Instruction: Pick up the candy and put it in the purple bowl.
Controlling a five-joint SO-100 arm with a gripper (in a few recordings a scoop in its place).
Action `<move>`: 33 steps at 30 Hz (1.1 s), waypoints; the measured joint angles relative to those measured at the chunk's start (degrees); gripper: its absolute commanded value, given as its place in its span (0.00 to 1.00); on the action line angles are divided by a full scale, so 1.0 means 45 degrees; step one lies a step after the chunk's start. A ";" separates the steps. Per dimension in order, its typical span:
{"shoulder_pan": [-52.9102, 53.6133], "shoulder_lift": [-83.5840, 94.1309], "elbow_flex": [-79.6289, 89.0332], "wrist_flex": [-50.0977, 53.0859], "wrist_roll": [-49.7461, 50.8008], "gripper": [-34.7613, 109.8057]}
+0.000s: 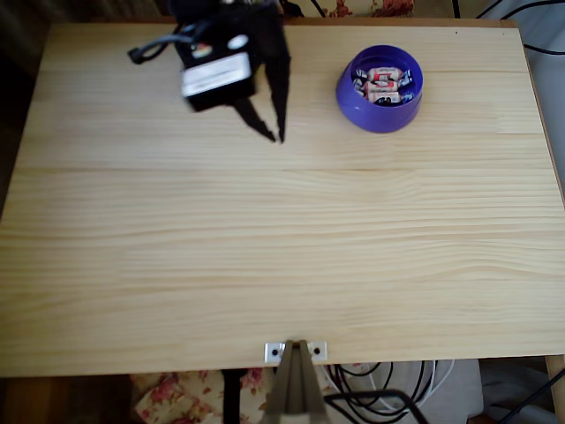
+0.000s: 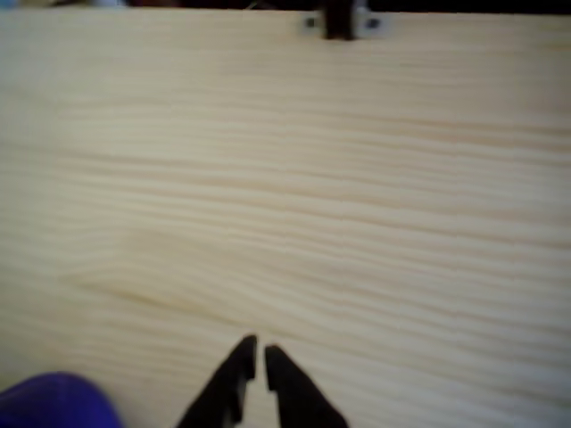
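The purple bowl (image 1: 374,117) stands at the back right of the wooden table in the overhead view. Inside it lie pink-red and white wrapped candies (image 1: 383,81) with silvery ends. My black gripper (image 1: 274,137) hangs to the left of the bowl, well apart from it, fingers pointing toward the table's front. Its tips are nearly together with nothing between them. In the wrist view the gripper (image 2: 259,348) shows the same narrow slit over bare wood, and a blurred edge of the purple bowl (image 2: 53,401) sits in the bottom left corner.
A small metal bracket (image 1: 296,352) with a dark post is fixed at the middle of the table's front edge; the bracket (image 2: 339,20) also shows at the top of the wrist view. Cables and floral cloth lie beyond the table edges.
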 measured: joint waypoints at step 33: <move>0.6426 0.0605 0.2910 -0.1563 -0.4180 0.24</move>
